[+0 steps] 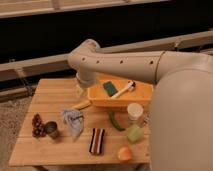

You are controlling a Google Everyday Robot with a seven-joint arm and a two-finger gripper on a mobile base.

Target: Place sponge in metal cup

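The sponge (109, 88), a dark green-teal block, lies in the left part of an orange-yellow tray (142, 95) at the back of the wooden table. The metal cup (51, 129), small and dark grey, stands upright near the table's front left. My gripper (79, 91) hangs from the white arm just left of the tray, a short way left of the sponge and well behind and to the right of the cup. The arm's wrist hides most of the gripper.
A white-handled tool (124, 90) lies in the tray beside the sponge. On the table (50, 95) are a banana (82, 104), a crumpled bag (72, 121), a dark red cluster (37, 125), a striped object (97, 140), a curved green vegetable (115, 121), a cream cup (134, 111), a pale green block (134, 133) and an orange fruit (124, 153).
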